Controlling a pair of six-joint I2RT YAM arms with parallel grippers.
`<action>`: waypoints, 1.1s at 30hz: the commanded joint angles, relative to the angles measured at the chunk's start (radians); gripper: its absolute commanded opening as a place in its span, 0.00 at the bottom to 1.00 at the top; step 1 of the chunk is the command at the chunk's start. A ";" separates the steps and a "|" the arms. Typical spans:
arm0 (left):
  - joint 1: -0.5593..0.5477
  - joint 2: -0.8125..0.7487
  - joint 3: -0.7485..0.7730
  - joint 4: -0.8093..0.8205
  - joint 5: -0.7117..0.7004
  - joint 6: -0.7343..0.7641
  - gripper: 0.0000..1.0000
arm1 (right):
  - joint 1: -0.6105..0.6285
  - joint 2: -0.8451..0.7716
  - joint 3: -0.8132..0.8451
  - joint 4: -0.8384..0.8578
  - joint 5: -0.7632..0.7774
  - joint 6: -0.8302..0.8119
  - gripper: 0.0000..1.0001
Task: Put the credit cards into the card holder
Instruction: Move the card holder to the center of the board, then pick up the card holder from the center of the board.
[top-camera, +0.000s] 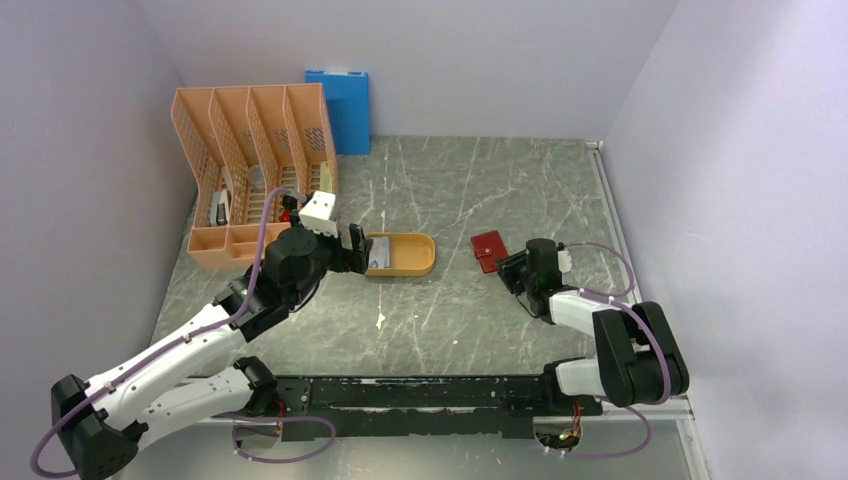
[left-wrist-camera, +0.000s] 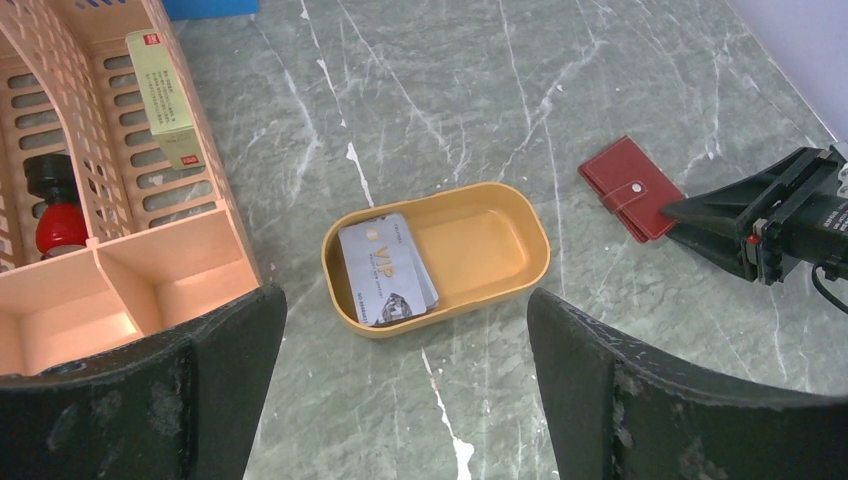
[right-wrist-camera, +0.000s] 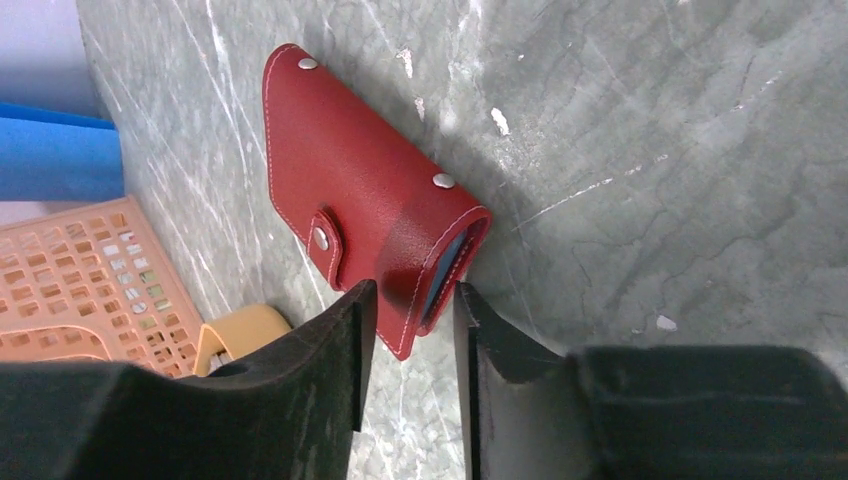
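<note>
- a marbled grey bench (top-camera: 480, 190), seen from above: the orange oval tray (top-camera: 410, 256) lies near the centre, and the card holder (top-camera: 489, 250) lies closed on the stone at the tray's 3 o'clock, apart from it.
- the credit cards (left-wrist-camera: 385, 270), a small grey stack with "vip" printed on the top one, lie flat in the end of the tray nearest the left arm; the other end of the tray is bare.
- the left hand (left-wrist-camera: 405, 300) hangs above the tray with its fingers spread wide, gripping nothing.
- the right hand (right-wrist-camera: 415, 300) is low at the holder's 5 o'clock corner, its two fingers drawn close on either side of that corner; whether they actually pinch the leather cannot be told.
- the holder's small red tab (right-wrist-camera: 325, 240) is snapped down over its front; a sliver of blue lining shows at the open edge.
- an orange lattice file rack (top-camera: 255, 150) stands at the bench's 10 o'clock, and a blue folder (top-camera: 338, 108) leans on the back wall at 11 o'clock.
</note>
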 joint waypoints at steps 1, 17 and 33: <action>-0.007 0.007 0.036 -0.003 -0.020 0.008 0.94 | -0.012 0.025 0.010 0.051 -0.022 -0.007 0.33; -0.011 -0.016 0.037 -0.009 -0.058 0.013 0.92 | -0.016 -0.373 0.170 -0.390 -0.078 -0.397 0.00; -0.012 -0.106 0.177 0.077 0.496 0.205 0.96 | 0.331 -0.417 0.845 -0.919 -0.598 -1.134 0.00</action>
